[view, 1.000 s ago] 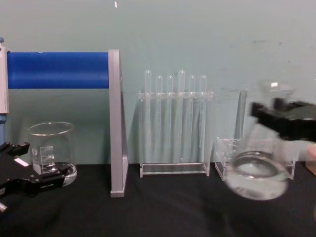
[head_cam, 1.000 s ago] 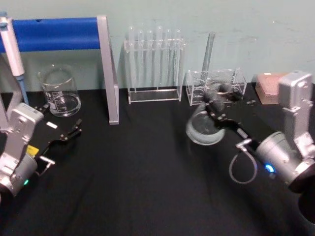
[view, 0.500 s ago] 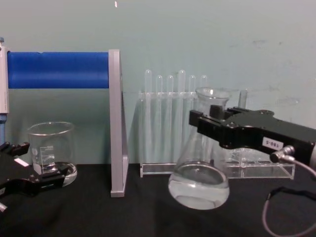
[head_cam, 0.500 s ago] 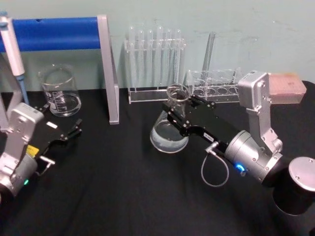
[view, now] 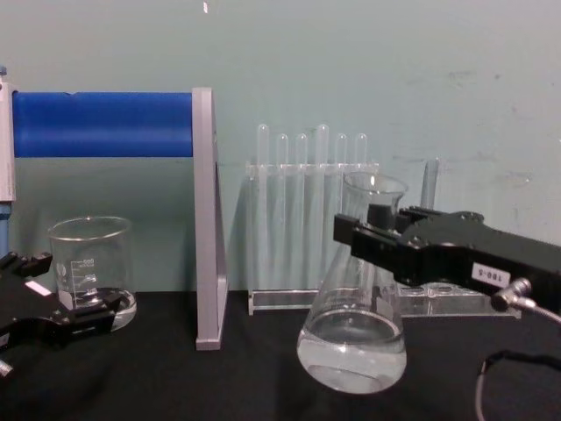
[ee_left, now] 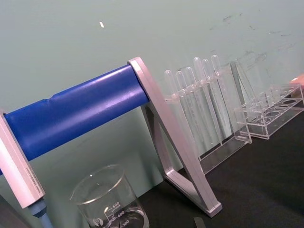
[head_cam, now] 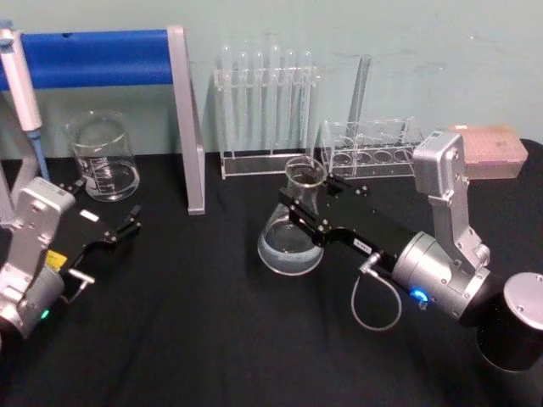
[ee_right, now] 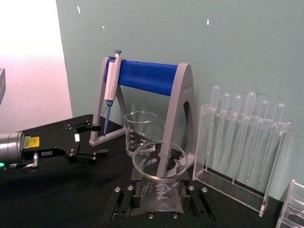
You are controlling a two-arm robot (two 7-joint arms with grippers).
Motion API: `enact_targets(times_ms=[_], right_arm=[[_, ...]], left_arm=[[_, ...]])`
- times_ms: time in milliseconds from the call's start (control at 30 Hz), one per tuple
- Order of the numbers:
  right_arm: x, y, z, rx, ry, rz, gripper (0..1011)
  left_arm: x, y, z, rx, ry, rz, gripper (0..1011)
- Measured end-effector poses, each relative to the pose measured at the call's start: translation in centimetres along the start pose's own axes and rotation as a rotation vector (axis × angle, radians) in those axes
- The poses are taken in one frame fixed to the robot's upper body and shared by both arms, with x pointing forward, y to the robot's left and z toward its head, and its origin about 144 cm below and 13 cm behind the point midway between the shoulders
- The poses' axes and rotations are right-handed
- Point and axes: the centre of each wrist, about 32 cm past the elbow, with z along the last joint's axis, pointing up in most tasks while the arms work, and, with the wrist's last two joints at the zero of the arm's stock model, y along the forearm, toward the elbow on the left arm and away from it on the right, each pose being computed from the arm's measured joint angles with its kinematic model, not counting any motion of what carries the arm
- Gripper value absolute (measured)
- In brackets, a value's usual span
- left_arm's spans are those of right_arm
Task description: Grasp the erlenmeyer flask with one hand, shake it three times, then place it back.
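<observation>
The erlenmeyer flask (head_cam: 291, 238) is clear glass with a little clear liquid in its wide base. It stands upright at the middle of the black table, its base at or just above the cloth. My right gripper (head_cam: 309, 209) is shut on its neck, reaching in from the right. From the side, the flask (view: 352, 340) hangs below the black gripper (view: 372, 239). The right wrist view looks down on the flask's rim (ee_right: 159, 163) between the jaws. My left gripper (head_cam: 121, 225) rests open at the left, near the beaker, holding nothing.
A glass beaker (head_cam: 103, 158) stands back left under a blue-barred pipette stand (head_cam: 102, 55). A test tube rack (head_cam: 267, 110), a low clear rack (head_cam: 373, 144) and a pink box (head_cam: 488, 148) line the back wall. A black cylinder (head_cam: 517, 331) sits at the near right.
The right gripper swung the flask leftward from a tilted, blurred pose near the low rack, brought it upright at mid table, then lowered it slightly. The left arm stayed still.
</observation>
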Motion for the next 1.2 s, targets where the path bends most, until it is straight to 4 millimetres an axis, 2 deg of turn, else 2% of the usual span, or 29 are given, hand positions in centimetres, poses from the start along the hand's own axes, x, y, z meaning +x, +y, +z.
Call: enact_targets(times_ms=[633,1200], right_arm=[[0.7,-0.8,-2.0,-0.044,-0.024,0.07,453],[1.3,-0.6,-3.4,-0.07,-0.02,0.103,453]], left_arm=[[0.0,0.0,0.0,0.0,0.0,0.0,1001],[0.0,0.0,0.0,0.0,0.0,0.0,1001]])
